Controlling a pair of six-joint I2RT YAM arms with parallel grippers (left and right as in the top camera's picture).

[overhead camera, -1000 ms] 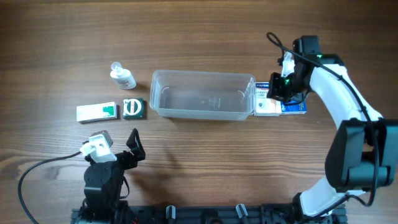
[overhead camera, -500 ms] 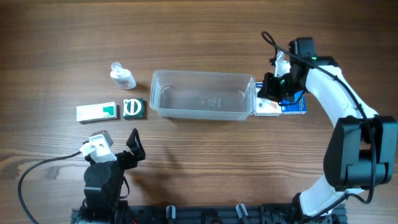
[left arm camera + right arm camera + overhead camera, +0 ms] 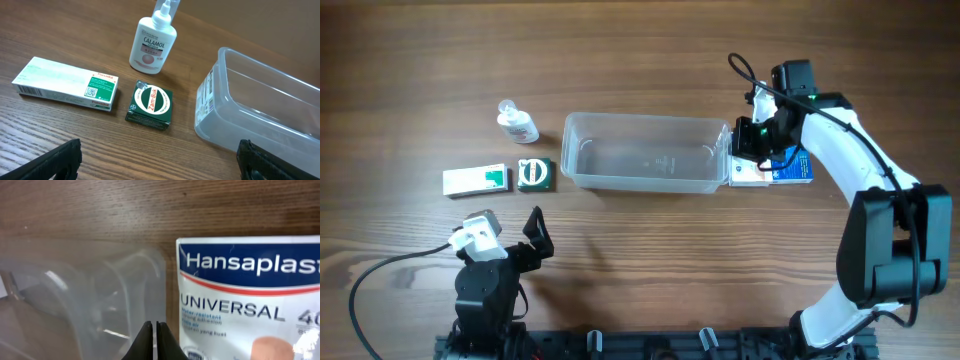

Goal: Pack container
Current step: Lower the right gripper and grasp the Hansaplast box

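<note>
Overhead: the right gripper (image 3: 752, 140) has its fingers pressed together and holds nothing. It sits at the end wall of the clear plastic container (image 3: 646, 119), above the edge of a blue and white Hansaplast plaster box (image 3: 790, 172) that lies flat on the wooden table (image 3: 650, 260). The container starts just beside this gripper and stretches away from it toward the middle of the table. The left gripper (image 3: 508, 245) is well apart from the container, raised above the table's near edge. Beyond it lie a white and green carton (image 3: 476, 180), a dark green Zam-Buk box (image 3: 534, 174) and a small Calamol bottle (image 3: 518, 124).

Left wrist: the left gripper (image 3: 159, 147) stands wide open and empty, one black fingertip (image 3: 60, 160) at each lower corner. Straight ahead of it is the Zam-Buk box (image 3: 150, 104). The carton (image 3: 67, 84) is ahead to one side, and the Calamol bottle (image 3: 152, 42) stands upright further off. The container (image 3: 215, 110) is ahead on the other side, upright and with nothing in it.

Right wrist: the right gripper (image 3: 154, 330) is closed, its tips meeting with nothing between them. They point at the strip between the container's rounded corner (image 3: 100, 295) on one side and the Hansaplast box (image 3: 250, 295) on the other. Whether the tips touch either one cannot be told.
</note>
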